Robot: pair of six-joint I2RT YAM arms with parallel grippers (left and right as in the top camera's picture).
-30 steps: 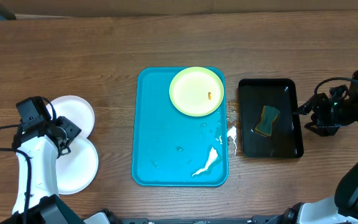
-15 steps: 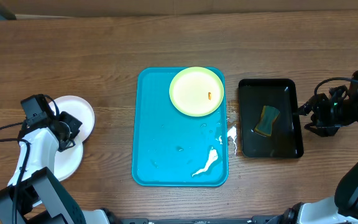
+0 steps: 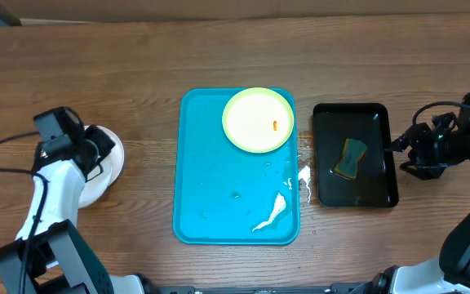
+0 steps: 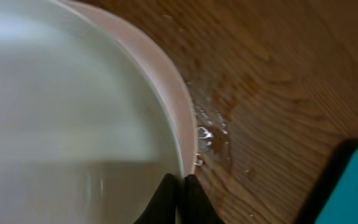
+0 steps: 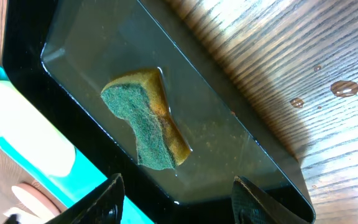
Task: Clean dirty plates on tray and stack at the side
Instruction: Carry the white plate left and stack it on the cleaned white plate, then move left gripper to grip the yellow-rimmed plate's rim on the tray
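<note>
White plate (image 4: 73, 93) pinched at its rim by the low left gripper (image 4: 180, 186); right gripper (image 5: 179, 199) hovers part-open near the sponge (image 5: 145, 118).

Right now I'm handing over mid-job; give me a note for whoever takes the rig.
Left claw: shut on the rim of the top white plate, being stacked left of the tray.
Right claw: open, empty, beside the black tray holding the sponge.
Under way: two white plates being stacked.
Left: green-rimmed plate on the tray, orange smear showing; clean and stack it.
</note>
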